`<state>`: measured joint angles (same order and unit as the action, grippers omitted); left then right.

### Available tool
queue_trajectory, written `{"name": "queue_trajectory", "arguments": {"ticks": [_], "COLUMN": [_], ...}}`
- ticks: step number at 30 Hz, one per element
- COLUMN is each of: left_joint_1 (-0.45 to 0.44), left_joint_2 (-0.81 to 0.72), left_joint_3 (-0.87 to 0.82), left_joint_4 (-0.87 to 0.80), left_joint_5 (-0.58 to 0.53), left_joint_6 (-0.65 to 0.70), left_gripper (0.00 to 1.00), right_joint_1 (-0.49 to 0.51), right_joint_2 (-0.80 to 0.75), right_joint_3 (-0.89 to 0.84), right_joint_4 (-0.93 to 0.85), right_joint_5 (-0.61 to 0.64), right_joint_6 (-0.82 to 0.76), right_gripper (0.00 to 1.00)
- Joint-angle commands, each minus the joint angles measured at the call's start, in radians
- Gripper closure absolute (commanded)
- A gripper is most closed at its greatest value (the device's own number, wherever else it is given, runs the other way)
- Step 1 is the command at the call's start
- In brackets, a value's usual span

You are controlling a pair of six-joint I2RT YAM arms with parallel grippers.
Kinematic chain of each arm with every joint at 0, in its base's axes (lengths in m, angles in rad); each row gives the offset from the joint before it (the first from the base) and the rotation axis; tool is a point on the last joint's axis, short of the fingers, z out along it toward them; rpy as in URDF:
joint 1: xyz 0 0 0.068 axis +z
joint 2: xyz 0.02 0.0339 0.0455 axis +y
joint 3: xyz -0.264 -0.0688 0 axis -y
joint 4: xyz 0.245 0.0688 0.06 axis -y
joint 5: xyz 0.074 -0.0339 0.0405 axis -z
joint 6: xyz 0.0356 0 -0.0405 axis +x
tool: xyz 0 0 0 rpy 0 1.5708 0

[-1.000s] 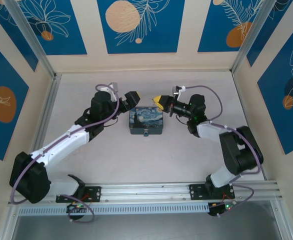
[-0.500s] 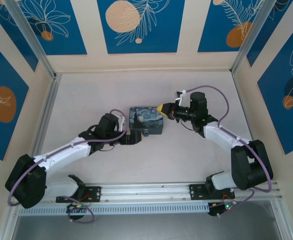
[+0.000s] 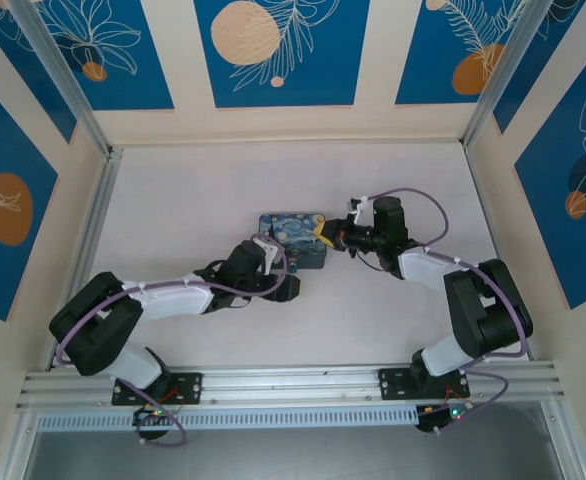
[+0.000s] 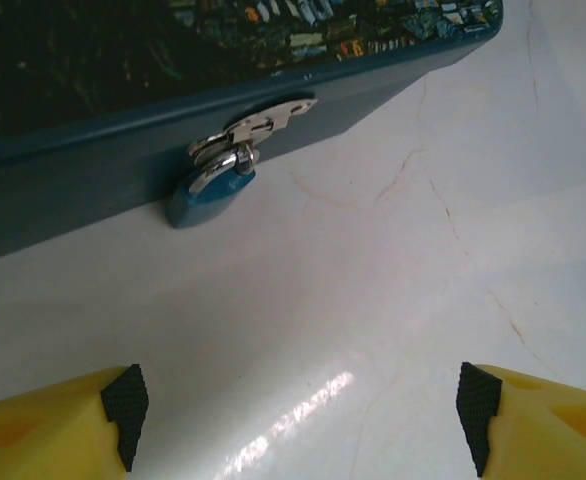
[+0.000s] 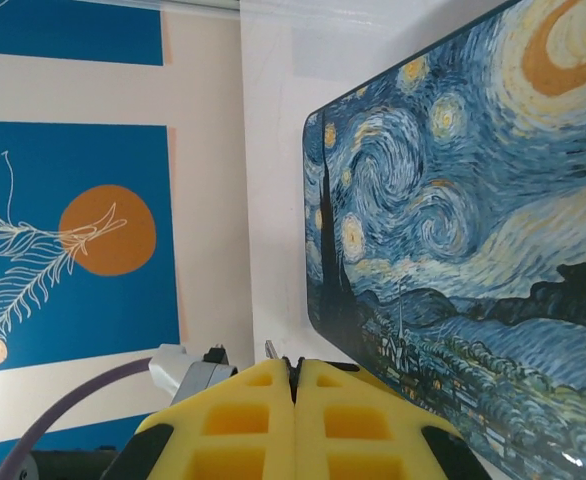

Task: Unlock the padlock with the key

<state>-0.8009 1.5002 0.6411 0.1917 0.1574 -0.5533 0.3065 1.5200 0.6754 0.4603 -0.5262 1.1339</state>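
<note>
Padlock [image 4: 211,190]: small, blue-green, rounded metal body. It hangs by a shiny shackle from the silvery hasp [image 4: 263,115] on the painted tin [image 4: 63,190] and touches the glossy table [image 4: 393,260]. Step in hand: approach. Your left gripper [image 4: 293,420] faces it, spread and empty; next, steady the lock. Your right gripper [image 5: 295,385] is clenched beside the lid; whether it pinches the key, you cannot tell.
</note>
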Motion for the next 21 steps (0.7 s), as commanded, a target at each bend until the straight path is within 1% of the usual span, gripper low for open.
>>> {"name": "queue_trajectory", "arguments": {"ticks": [1,6,13,21], "left_joint_1": [-0.013,-0.012,-0.012,-0.014], "left_joint_2": [0.035,0.099,0.186,0.295], "left_joint_3": [-0.015,-0.016,0.016,0.075], "left_joint_4": [0.103,0.159,0.225,0.270], "left_joint_5": [-0.085,-0.115,-0.129,-0.123], "left_joint_6": [0.047,0.058,0.065,0.050], "left_gripper": [0.20,0.24,0.28,0.30], "right_joint_1": [0.006,0.006,0.005,0.000], "right_joint_2": [0.025,0.043,0.067,0.112], "right_joint_3": [-0.005,0.003,0.035,0.044], "right_joint_4": [0.057,0.061,0.032,0.039], "right_joint_5": [0.002,0.005,-0.009,-0.040], "right_joint_6": [0.029,0.033,0.023,0.019], "right_gripper": [1.00,1.00,1.00,1.00]}}
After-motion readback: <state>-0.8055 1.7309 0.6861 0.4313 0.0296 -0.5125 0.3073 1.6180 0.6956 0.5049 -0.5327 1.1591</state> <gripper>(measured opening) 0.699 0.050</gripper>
